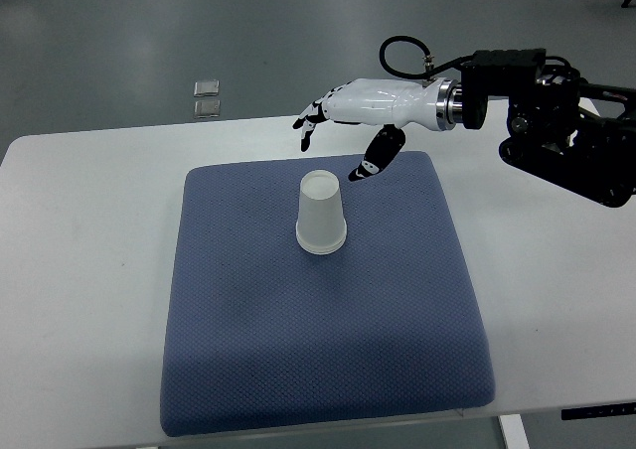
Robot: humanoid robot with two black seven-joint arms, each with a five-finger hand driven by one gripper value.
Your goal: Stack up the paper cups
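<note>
A white paper cup [321,214] stands upside down on the blue cushion [318,340], in its upper middle. It looks like one cup or a nested stack; I cannot tell which. My right hand [333,136] hovers above and just behind the cup, arm coming in from the right edge. Its fingers [310,121] are spread and the thumb [370,161] points down toward the cup. The hand holds nothing and does not touch the cup. The left arm is out of view.
The blue cushion lies on a white table [79,270]. Two small clear squares [207,97] lie on the floor beyond the table's far edge. The black right arm body [566,121] hangs over the table's right side.
</note>
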